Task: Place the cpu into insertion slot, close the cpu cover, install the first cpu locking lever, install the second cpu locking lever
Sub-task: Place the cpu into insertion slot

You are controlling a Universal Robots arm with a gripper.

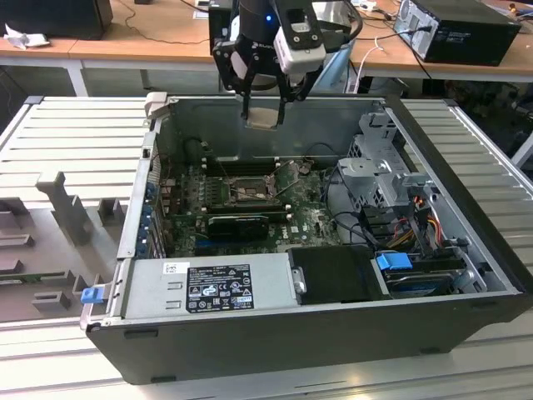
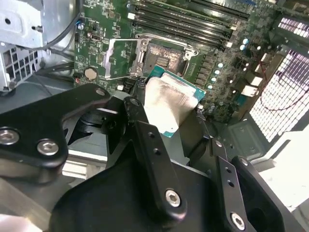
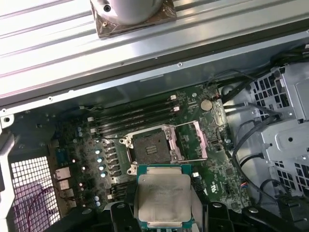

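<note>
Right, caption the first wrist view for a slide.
Gripper carries the cpu above the empty insertion slot, cpu cover open.

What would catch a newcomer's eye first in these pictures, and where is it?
The gripper hangs above the open computer case, shut on the cpu, whose dull silver face stands out in both wrist views. Down on the green board inside the case, the insertion slot lies bare, with the cpu cover swung open beside it.
</note>
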